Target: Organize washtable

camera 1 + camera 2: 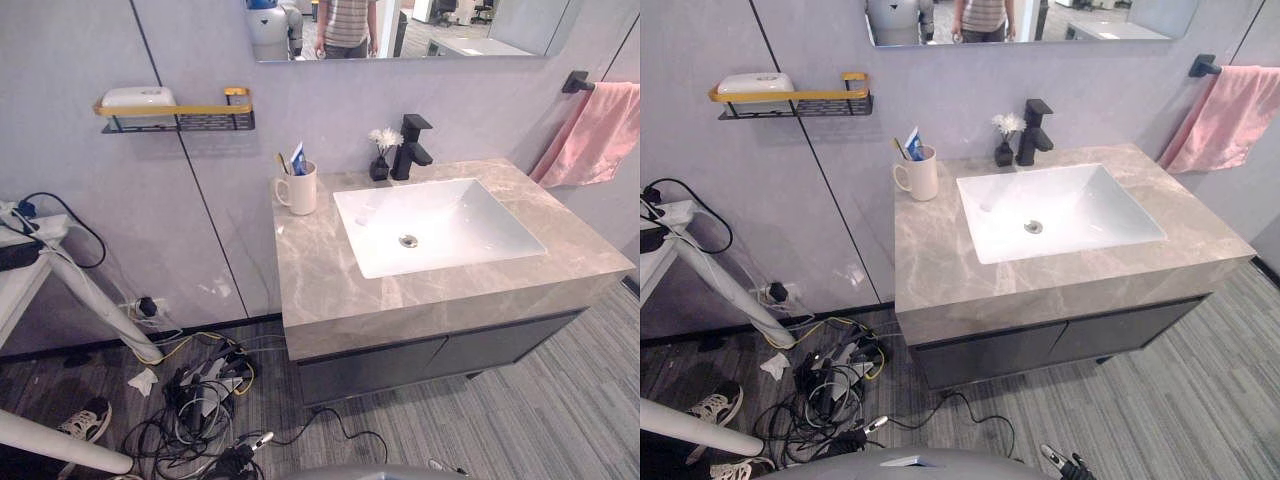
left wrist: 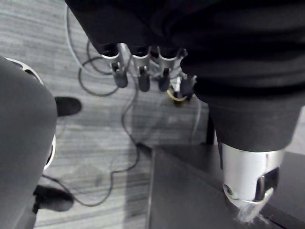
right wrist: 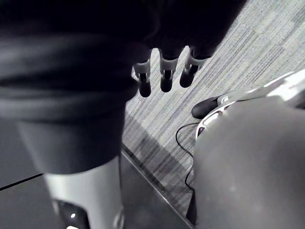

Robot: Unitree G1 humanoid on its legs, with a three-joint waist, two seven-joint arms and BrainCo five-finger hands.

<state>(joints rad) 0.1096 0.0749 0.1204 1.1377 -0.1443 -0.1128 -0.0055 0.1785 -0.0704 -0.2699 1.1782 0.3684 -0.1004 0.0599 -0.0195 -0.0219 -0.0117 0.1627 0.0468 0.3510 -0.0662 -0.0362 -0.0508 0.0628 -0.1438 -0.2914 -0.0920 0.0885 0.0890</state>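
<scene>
The left robot hand [image 2: 141,71] and right robot hand [image 3: 165,74] are hanging over the floor, fingers loose and apart, holding nothing. A cup [image 1: 299,190] is standing on the surface [image 1: 320,275] left of the sink [image 1: 480,215], and a small vase [image 1: 380,166] is sitting beside the tap [image 1: 411,147]. Tidying seems not yet begun; the next move is probably raising a hand toward the cup.

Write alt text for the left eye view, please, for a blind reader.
A grey stone-look washstand holds a white sink, a black tap, a vase of white flowers and a white mug with a toothbrush. A pink towel hangs to its right, a wall shelf to its left.
</scene>
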